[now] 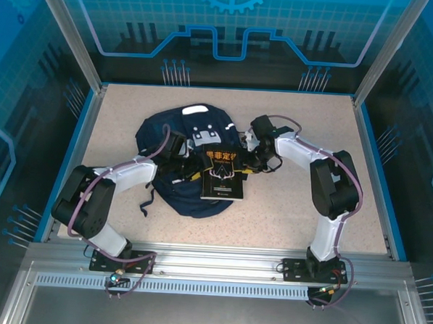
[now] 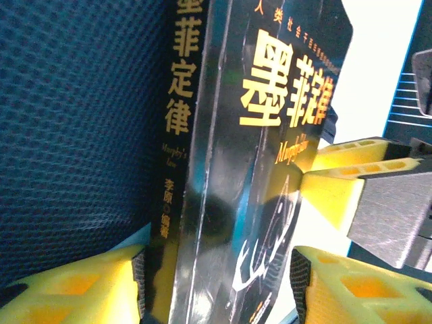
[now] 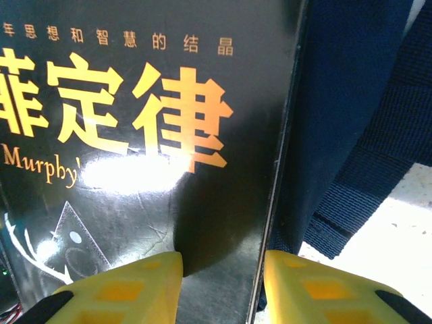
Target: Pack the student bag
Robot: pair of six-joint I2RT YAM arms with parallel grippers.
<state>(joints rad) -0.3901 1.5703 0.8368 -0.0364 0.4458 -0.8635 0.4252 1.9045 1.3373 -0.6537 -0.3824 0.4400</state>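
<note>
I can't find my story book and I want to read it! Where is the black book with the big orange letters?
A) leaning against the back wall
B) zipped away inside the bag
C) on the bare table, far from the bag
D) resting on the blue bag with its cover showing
D: seen from above, the book rests on the student bag with its orange-lettered cover showing.

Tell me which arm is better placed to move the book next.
Right: the right claw seems pinched on the book at its free edge, seen from the left wrist. The left claw straddles the spine beside the student bag, grip unclear.
</note>
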